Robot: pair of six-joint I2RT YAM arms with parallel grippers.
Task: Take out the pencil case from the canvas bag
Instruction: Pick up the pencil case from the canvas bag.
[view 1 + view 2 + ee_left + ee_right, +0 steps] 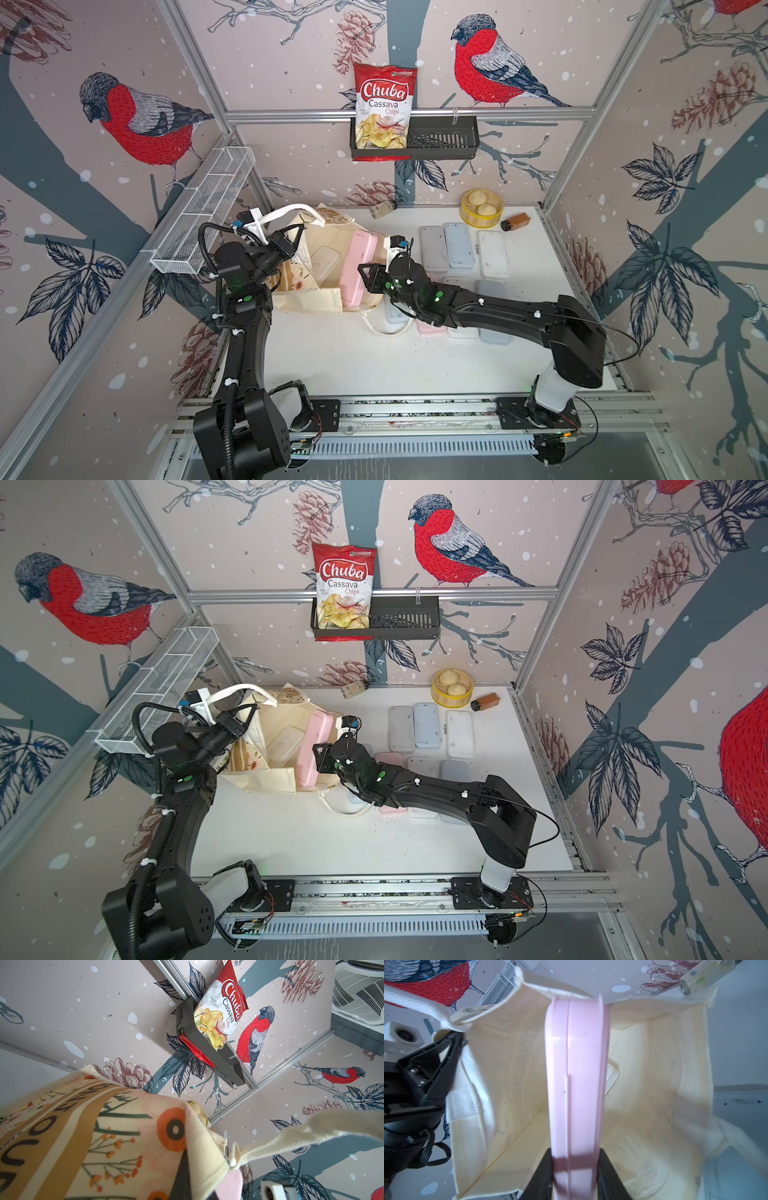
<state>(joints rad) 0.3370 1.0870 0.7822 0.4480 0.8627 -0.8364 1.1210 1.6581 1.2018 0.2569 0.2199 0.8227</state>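
At the canvas bag (307, 301) mouth, the right gripper (575, 1169) pinches the pink pencil case (358, 262), largely inside the bag. The left gripper (453, 1043) is clamped on the bag rim. Grasp done; withdrawal onto the table (374, 365) remains.

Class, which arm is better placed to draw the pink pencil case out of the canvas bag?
Right: the right gripper clamps the pink pencil case; the left gripper holds the canvas bag open.
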